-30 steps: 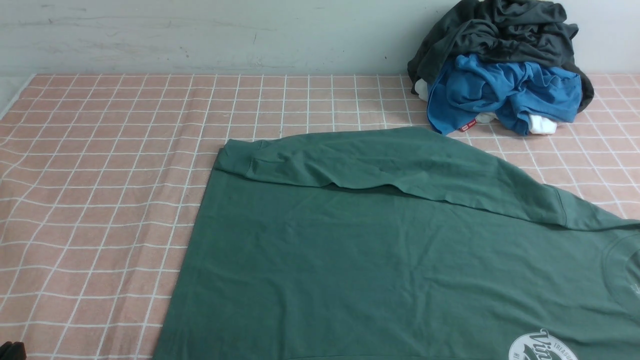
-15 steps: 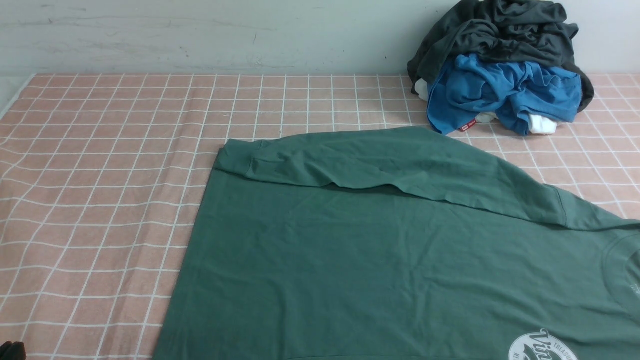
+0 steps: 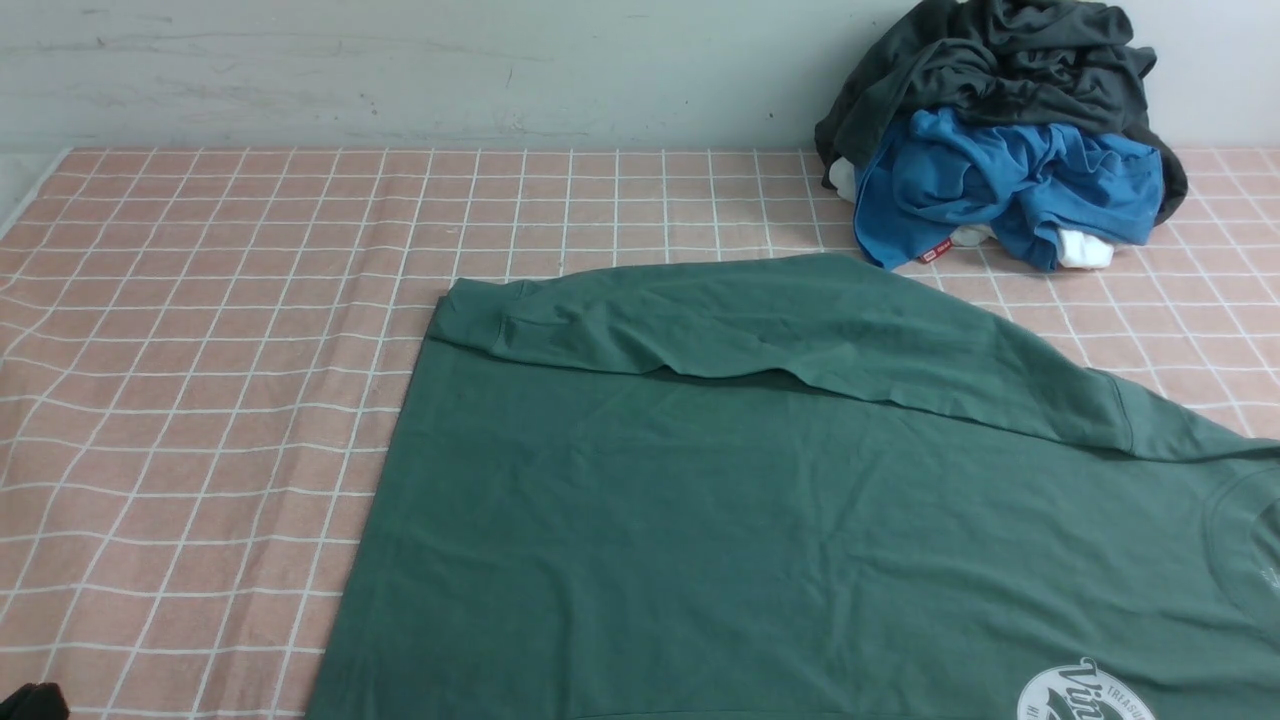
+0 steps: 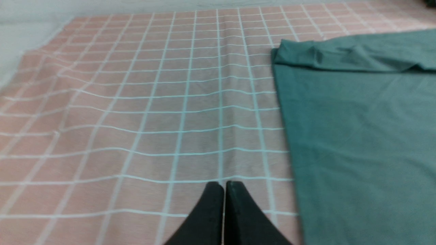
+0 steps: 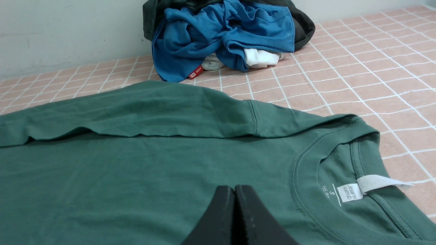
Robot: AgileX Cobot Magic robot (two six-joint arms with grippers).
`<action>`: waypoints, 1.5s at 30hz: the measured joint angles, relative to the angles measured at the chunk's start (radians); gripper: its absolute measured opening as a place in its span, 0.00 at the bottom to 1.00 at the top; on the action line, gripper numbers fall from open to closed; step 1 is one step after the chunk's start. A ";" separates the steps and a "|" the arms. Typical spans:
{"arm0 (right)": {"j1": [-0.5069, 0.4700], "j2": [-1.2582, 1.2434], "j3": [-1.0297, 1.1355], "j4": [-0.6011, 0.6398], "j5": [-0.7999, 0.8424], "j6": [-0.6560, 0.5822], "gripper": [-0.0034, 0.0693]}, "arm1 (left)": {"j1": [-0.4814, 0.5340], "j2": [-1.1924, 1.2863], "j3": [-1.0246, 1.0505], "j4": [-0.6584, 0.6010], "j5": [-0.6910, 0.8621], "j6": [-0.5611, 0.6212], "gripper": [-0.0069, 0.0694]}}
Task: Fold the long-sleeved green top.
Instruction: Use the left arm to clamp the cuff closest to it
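Front view has the green long-sleeved top (image 3: 760, 520) lying flat across the near right of the checked cloth (image 3: 200, 350), chest up, its white round logo (image 3: 1085, 695) at the near edge. One sleeve (image 3: 780, 320) is folded over along the body's far side, with its cuff (image 3: 470, 315) at the far-left corner of the hem. The neckline (image 5: 306, 160) lies to the right, with a white label (image 5: 351, 192) inside.

The right gripper (image 5: 235, 189) is over the chest near that neckline, jaws pressed together on nothing. The left gripper (image 4: 224, 185), likewise closed and empty, is over bare cloth just left of the hem edge.

At the far right, against the wall (image 3: 400, 70), a dark grey garment (image 3: 1000, 60) lies heaped on a blue garment (image 3: 1010, 185), close to the sleeve's far edge.

Since a second ago the top has not shifted; only a dark shape (image 3: 35, 703) at the near-left corner shows slightly more.

Left of the hem the rippled cloth lies open to its left edge.
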 joint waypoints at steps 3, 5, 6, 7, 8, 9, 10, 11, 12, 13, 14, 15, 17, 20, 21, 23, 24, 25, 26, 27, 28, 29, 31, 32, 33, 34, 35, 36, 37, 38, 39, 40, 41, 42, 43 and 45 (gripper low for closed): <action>0.000 0.000 0.000 0.094 0.000 0.005 0.03 | 0.000 0.000 0.007 -0.295 -0.011 -0.177 0.09; 0.000 0.000 0.000 0.190 0.001 0.027 0.03 | 0.000 0.000 0.009 -0.420 -0.011 -0.225 0.09; 0.000 0.000 0.000 0.245 0.001 0.044 0.03 | 0.000 0.000 0.009 -0.479 -0.011 -0.245 0.09; 0.000 0.000 0.001 0.342 0.001 0.077 0.03 | 0.000 0.000 0.009 -0.530 -0.011 -0.256 0.09; 0.000 0.000 0.001 0.377 0.001 0.084 0.03 | 0.000 0.000 0.009 -0.530 -0.011 -0.257 0.09; 0.000 0.000 0.002 0.517 0.002 0.131 0.03 | 0.000 0.000 0.009 -0.577 -0.013 -0.264 0.09; 0.000 0.000 0.002 0.593 0.001 0.152 0.03 | 0.000 0.000 0.009 -0.589 -0.015 -0.267 0.09; 0.000 0.000 0.002 0.668 -0.008 0.166 0.03 | 0.000 0.000 0.009 -0.612 -0.017 -0.273 0.09; 0.000 0.000 0.002 0.680 -0.011 0.167 0.03 | 0.000 0.000 0.009 -0.622 -0.017 -0.275 0.09; 0.000 0.000 0.001 0.718 -0.015 0.169 0.03 | 0.000 0.000 0.009 -0.636 -0.020 -0.276 0.09; 0.000 0.000 0.001 0.768 -0.023 0.164 0.03 | 0.000 0.000 0.009 -0.677 -0.024 -0.266 0.09; 0.000 0.000 0.001 0.777 -0.024 0.158 0.03 | 0.000 0.000 0.009 -0.696 -0.024 -0.256 0.09; 0.000 0.000 0.001 0.783 -0.035 0.125 0.03 | 0.000 0.000 0.002 -0.738 -0.016 -0.184 0.09; 0.000 0.000 0.002 0.785 -0.073 0.103 0.03 | 0.000 0.000 -0.065 -0.757 0.019 -0.007 0.09; 0.000 0.000 0.002 0.785 -0.092 0.088 0.03 | 0.000 0.000 -0.094 -0.759 0.030 0.055 0.09; 0.000 0.000 0.002 0.785 -0.126 0.038 0.03 | 0.000 0.024 -0.176 -0.757 0.078 0.194 0.09; 0.000 0.000 0.002 0.785 -0.135 0.015 0.03 | 0.000 0.050 -0.212 -0.745 0.113 0.239 0.09; 0.000 0.000 0.002 0.785 -0.141 -0.019 0.03 | 0.000 0.083 -0.258 -0.728 0.146 0.283 0.09; 0.000 0.001 0.002 0.785 -0.146 -0.068 0.03 | 0.000 0.135 -0.304 -0.695 0.190 0.316 0.09; 0.000 0.007 -0.007 0.782 -0.144 -0.148 0.03 | 0.000 0.234 -0.371 -0.630 0.256 0.347 0.09; 0.000 0.017 -0.021 0.781 -0.142 -0.186 0.03 | 0.000 0.274 -0.401 -0.585 0.297 0.358 0.09; 0.000 0.037 -0.046 0.777 -0.136 -0.232 0.03 | 0.000 0.344 -0.453 -0.524 0.352 0.376 0.09; 0.000 0.098 -0.112 0.762 -0.114 -0.319 0.03 | 0.000 0.491 -0.558 -0.404 0.459 0.407 0.09; 0.000 0.134 -0.148 0.753 -0.097 -0.360 0.03 | 0.000 0.549 -0.599 -0.352 0.508 0.419 0.09; 0.000 0.198 -0.207 0.732 -0.056 -0.423 0.03 | -0.001 0.636 -0.655 -0.274 0.580 0.430 0.09; 0.000 0.257 -0.262 0.709 -0.020 -0.465 0.03 | -0.009 0.690 -0.688 -0.226 0.622 0.431 0.09; 0.000 0.294 -0.296 0.693 0.013 -0.507 0.03 | -0.025 0.730 -0.710 -0.180 0.657 0.431 0.09; 0.000 0.344 -0.342 0.671 0.079 -0.545 0.03 | -0.056 0.791 -0.740 -0.128 0.689 0.423 0.09; 0.000 0.432 -0.424 0.633 0.176 -0.602 0.03 | -0.108 0.856 -0.764 -0.076 0.712 0.409 0.09; 0.001 0.468 -0.458 0.618 0.247 -0.621 0.03 | -0.137 0.895 -0.774 -0.053 0.718 0.398 0.09; 0.005 0.526 -0.510 0.599 0.336 -0.642 0.03 | -0.192 0.940 -0.779 -0.017 0.726 0.383 0.09; 0.017 0.589 -0.563 0.581 0.418 -0.657 0.03 | -0.257 0.981 -0.779 0.021 0.728 0.364 0.11; 0.028 0.618 -0.586 0.576 0.478 -0.664 0.03 | -0.299 1.021 -0.779 0.041 0.729 0.338 0.12; 0.047 0.668 -0.622 0.572 0.552 -0.668 0.03 | -0.355 1.063 -0.779 0.060 0.729 0.309 0.15; 0.074 0.710 -0.645 0.567 0.603 -0.670 0.03 | -0.393 1.105 -0.779 0.063 0.727 0.280 0.18; 0.108 0.748 -0.658 0.564 0.641 -0.672 0.03 | -0.435 1.176 -0.779 0.063 0.721 0.245 0.22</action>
